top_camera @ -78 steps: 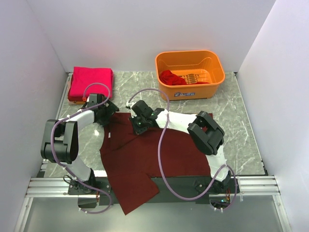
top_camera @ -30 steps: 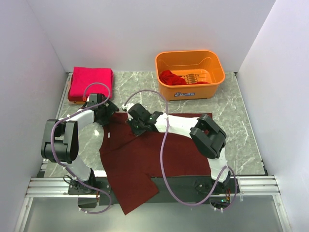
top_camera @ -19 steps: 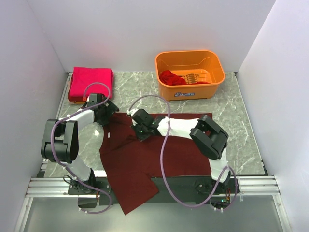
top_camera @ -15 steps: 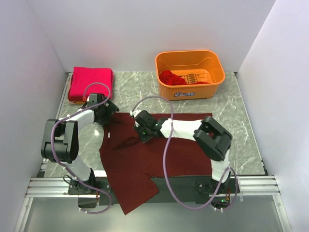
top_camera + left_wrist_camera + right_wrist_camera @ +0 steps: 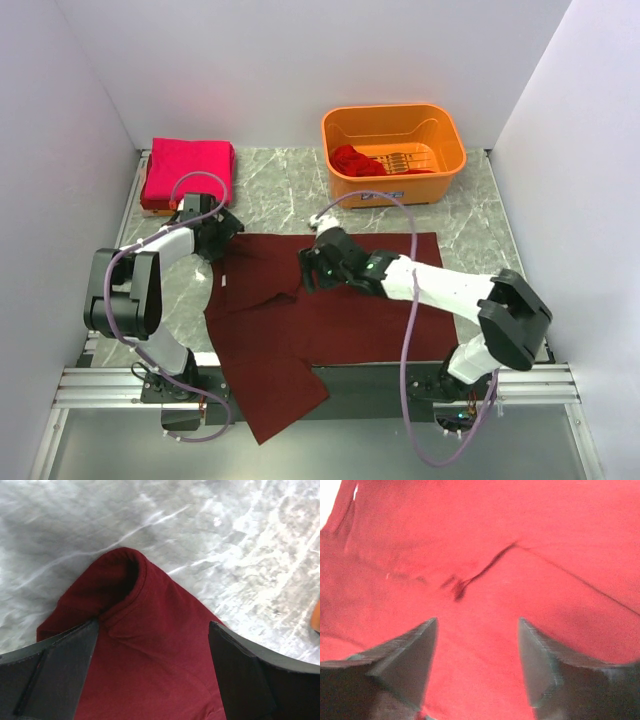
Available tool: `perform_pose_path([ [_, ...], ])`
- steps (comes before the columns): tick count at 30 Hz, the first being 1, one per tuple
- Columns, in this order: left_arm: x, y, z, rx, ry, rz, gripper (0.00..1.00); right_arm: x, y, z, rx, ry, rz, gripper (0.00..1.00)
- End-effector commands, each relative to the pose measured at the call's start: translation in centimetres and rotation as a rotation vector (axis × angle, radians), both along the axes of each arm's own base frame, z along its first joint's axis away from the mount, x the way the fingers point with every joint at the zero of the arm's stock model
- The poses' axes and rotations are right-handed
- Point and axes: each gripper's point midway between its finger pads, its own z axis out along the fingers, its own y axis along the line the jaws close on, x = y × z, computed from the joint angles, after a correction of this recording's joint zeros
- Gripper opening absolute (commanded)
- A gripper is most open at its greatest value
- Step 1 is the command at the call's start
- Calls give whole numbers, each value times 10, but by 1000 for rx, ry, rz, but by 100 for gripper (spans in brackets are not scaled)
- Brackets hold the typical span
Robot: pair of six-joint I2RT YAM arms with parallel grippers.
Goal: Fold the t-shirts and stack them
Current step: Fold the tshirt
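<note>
Your right hand (image 5: 310,268) has slid rightward over the dark maroon cloth t-shirt (image 5: 350,315), forearm still across its right edge; fingers apart, holding nothing; shirt lies spread on the grey marble surface (image 5: 290,195); left hand (image 5: 214,236) likewise open at its far-left corner; folding can likely start.

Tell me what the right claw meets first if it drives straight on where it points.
The maroon t-shirt: the open right claw points down onto its flat cloth, by a dark crease. Nothing shows between them, though the gap is hard to judge.
</note>
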Motion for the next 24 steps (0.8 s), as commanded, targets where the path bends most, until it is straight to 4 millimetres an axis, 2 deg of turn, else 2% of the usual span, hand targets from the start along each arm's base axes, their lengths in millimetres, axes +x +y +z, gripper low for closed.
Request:
perform_pose_path([
  [1,-34,23,-15,88,113,29,99,33,-44,11,-5,-40,-222,77],
  [3,-36,23,-5,86,98,37,99,45,-64,5,11,-6,-297,77],
  [4,-38,22,-1,86,96,34,99,60,-83,6,31,4,-363,78],
  [5,-38,22,9,85,76,37,99,64,-93,2,42,28,-394,79],
  [7,-39,19,19,92,55,34,99,69,-100,3,78,41,-394,80],
  [9,-43,18,30,102,41,38,99,80,-120,0,56,24,-444,81],
  [11,-44,9,40,102,27,16,99,94,-141,-2,46,35,-510,82],
  [14,-45,2,45,105,21,-4,99,109,-158,-8,50,50,-567,82],
  [15,-43,-3,48,106,10,-18,99,116,-171,-10,53,54,-605,82],
  [19,-34,-19,45,91,9,-70,100,126,-189,-27,36,112,-657,82],
  [24,-25,-31,25,91,50,-116,99,126,-220,-48,15,193,-747,81],
])
